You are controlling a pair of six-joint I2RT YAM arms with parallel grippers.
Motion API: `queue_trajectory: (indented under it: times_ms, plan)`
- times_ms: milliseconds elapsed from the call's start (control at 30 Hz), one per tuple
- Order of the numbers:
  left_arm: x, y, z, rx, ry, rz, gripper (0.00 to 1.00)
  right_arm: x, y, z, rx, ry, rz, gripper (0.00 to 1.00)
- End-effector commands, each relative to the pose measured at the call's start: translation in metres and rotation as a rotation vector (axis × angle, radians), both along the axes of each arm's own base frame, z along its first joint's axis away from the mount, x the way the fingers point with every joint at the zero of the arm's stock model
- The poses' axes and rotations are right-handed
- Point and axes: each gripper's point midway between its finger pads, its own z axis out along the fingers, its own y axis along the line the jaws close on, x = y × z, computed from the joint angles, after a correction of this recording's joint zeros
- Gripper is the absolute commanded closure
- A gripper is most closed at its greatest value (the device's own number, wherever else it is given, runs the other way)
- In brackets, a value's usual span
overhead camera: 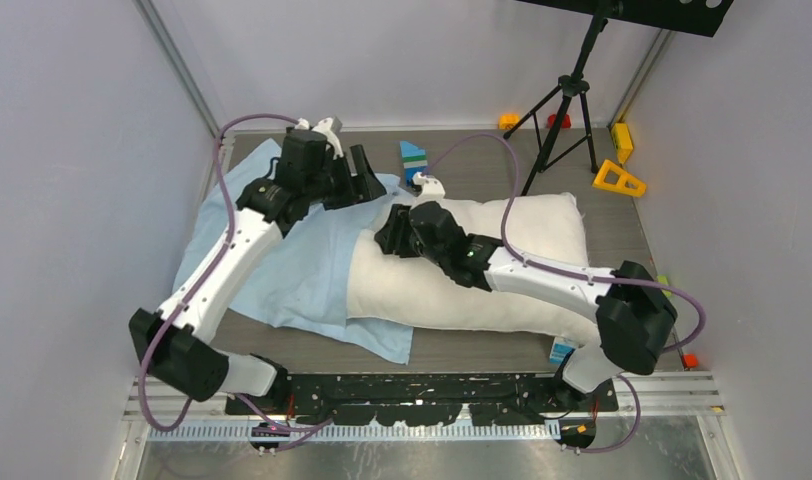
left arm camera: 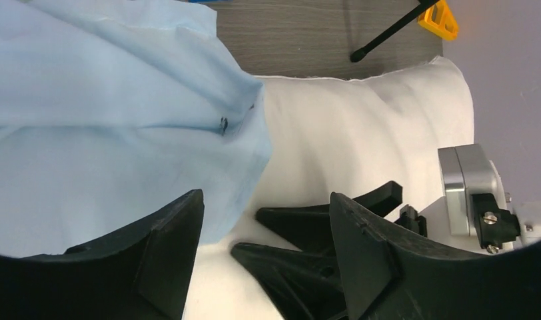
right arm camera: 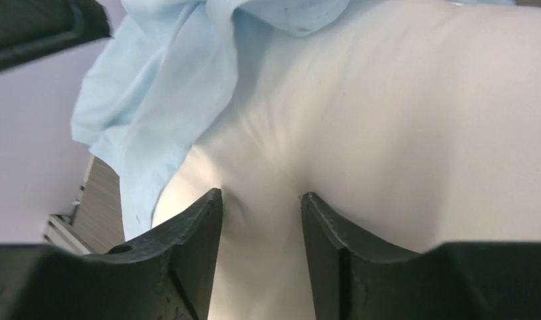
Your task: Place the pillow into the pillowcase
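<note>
The white pillow (overhead camera: 542,225) lies across the table's middle and right. The light-blue pillowcase (overhead camera: 302,270) lies flat on the left, its edge under and against the pillow's left end. My right gripper (overhead camera: 387,235) is pressed into that left end, its jaws part open and opening; the pillowcase (right arm camera: 161,100) hangs just beyond. My left gripper (overhead camera: 367,180) is open and empty over the pillowcase's far edge. In the left wrist view it (left arm camera: 264,200) frames the pillow (left arm camera: 361,127), the pillowcase (left arm camera: 108,120) and the right gripper's fingers (left arm camera: 301,220).
A black tripod (overhead camera: 572,95) stands at the back right. A blue-green toy block (overhead camera: 414,160) lies just behind the pillow. Yellow blocks (overhead camera: 619,178) and small orange and red ones (overhead camera: 509,121) lie along the back. Walls close in both sides.
</note>
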Motion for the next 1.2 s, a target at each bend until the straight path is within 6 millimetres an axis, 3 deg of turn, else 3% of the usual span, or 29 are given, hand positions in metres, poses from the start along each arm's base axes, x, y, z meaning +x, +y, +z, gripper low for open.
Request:
queue_trajectory:
  times_ms: [0, 167, 200, 367, 567, 733, 833, 1000, 1100, 1167]
  plan:
    - [-0.033, 0.034, 0.005, 0.079, -0.025, 0.063, 0.29, -0.028, -0.042, -0.009, -0.276, -0.038, -0.005, 0.45]
    - [-0.081, 0.052, -0.008, 0.113, -0.006, 0.057, 0.36, -0.051, -0.058, 0.005, -0.424, -0.145, 0.069, 0.38]
    - [-0.091, 0.053, -0.013, 0.125, 0.006, 0.049, 0.38, -0.055, -0.062, 0.008, -0.457, -0.176, 0.085, 0.32]
    - [-0.130, 0.052, -0.044, 0.195, 0.049, 0.037, 0.40, -0.073, -0.065, 0.002, -0.542, -0.290, 0.178, 0.24]
    - [-0.134, 0.077, -0.072, 0.318, 0.049, 0.171, 0.45, -0.080, -0.050, -0.022, -0.629, -0.309, 0.273, 0.22]
    - [-0.128, 0.080, -0.084, 0.358, 0.041, 0.188, 0.50, -0.071, -0.047, -0.035, -0.669, -0.307, 0.254, 0.23]
    - [-0.124, 0.082, -0.092, 0.400, 0.039, 0.187, 0.56, -0.063, -0.046, -0.034, -0.641, -0.282, 0.233, 0.31]
    - [-0.117, 0.075, -0.087, 0.394, -0.008, 0.150, 0.58, -0.054, -0.041, -0.038, -0.590, -0.227, 0.235, 0.46]
    - [-0.115, 0.073, -0.085, 0.409, -0.017, 0.128, 0.64, -0.048, -0.039, -0.041, -0.567, -0.193, 0.233, 0.65]
    - [-0.112, 0.071, -0.081, 0.425, -0.034, 0.103, 0.75, -0.045, -0.037, -0.042, -0.550, -0.172, 0.235, 0.74]
